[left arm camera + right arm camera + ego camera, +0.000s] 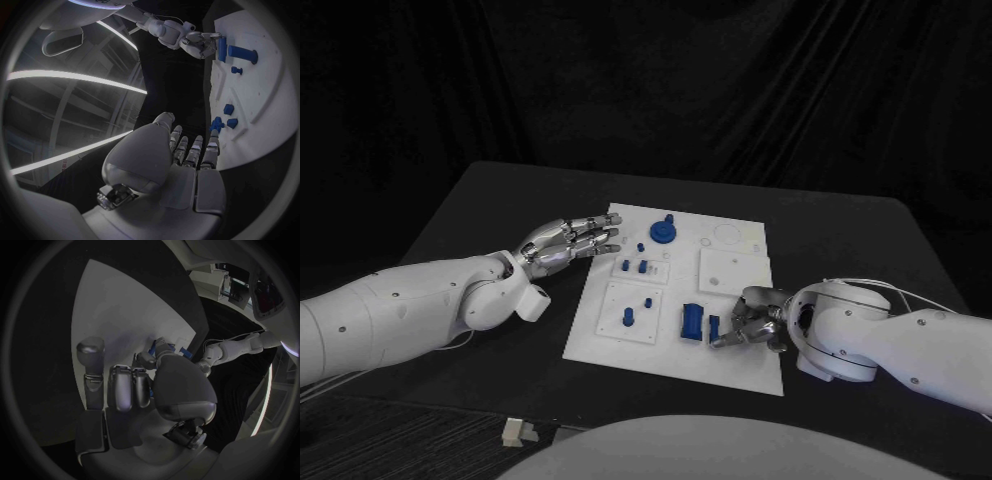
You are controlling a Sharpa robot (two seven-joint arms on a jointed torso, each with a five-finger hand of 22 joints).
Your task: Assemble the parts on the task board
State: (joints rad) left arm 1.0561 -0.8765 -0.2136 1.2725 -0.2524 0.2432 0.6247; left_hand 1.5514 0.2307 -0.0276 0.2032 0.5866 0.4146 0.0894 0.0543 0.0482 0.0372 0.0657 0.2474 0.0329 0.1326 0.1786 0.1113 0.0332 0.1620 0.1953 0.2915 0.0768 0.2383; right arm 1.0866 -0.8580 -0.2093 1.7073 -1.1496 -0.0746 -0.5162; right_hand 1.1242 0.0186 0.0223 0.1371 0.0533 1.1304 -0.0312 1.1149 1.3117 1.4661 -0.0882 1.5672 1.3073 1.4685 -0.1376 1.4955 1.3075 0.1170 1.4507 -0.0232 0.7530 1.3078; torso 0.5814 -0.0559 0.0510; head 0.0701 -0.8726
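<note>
The white task board point(733, 270) lies in the middle of the black table. A round blue part point(664, 231) stands near its far edge, and small blue pegs point(635, 266) stand in its left half. A larger blue block point(692, 322) sits near the front. My right hand point(754, 322) hovers over the board just right of that block, its curled fingers pinching a narrow blue part point(715, 328); the same part point(220, 48) stands upright at its fingertips in the left wrist view. My left hand point(570, 243) hovers at the board's far left edge, fingers stretched out, holding nothing.
Raised white plates point(733, 268) lie in the board's left half, and one at its right. Bare black table point(516, 200) runs along the board's left and far sides. A small white object point(515, 430) lies at the table's front edge.
</note>
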